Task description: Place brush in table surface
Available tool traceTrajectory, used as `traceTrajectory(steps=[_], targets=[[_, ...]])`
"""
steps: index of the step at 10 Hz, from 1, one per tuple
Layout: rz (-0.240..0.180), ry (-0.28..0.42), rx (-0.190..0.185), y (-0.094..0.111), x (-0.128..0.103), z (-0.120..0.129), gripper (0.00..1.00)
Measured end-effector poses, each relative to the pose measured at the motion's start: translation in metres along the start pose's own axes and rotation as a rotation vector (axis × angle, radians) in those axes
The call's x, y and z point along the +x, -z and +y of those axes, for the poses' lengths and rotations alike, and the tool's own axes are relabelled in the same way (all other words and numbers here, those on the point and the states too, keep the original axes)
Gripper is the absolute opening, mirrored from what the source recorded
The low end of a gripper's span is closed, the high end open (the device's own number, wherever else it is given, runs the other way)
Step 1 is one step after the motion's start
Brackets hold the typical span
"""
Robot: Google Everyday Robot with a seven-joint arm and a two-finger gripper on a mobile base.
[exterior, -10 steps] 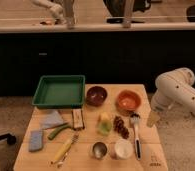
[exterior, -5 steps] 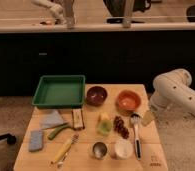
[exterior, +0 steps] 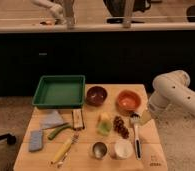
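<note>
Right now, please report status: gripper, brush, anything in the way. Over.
Gripper well above right edge of table surface, beside brush head. Brush lying flat on the wood. White cup and grapes close beside it.

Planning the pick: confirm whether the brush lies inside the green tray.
No, the brush lies on the table surface, well right of the green tray, with the hand beside its pale head.

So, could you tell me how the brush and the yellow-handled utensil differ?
The brush has a black handle; the yellow-handled utensil a yellow one. The brush lies nearly straight at the picture's right; the utensil slants at its left. The gripper hovers beside the brush's head, far from the utensil. Both lie on the table surface.
</note>
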Motion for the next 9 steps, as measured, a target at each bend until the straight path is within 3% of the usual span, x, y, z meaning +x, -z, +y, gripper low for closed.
traceTrajectory(steps=[2, 4, 9], targets=[[0.007, -0.014, 0.012, -0.001, 0.001, -0.001, 0.8], [0.018, -0.131, 0.023, -0.006, 0.0, -0.001, 0.8], [0.002, -0.308, -0.055, -0.012, 0.002, 0.006, 0.8]])
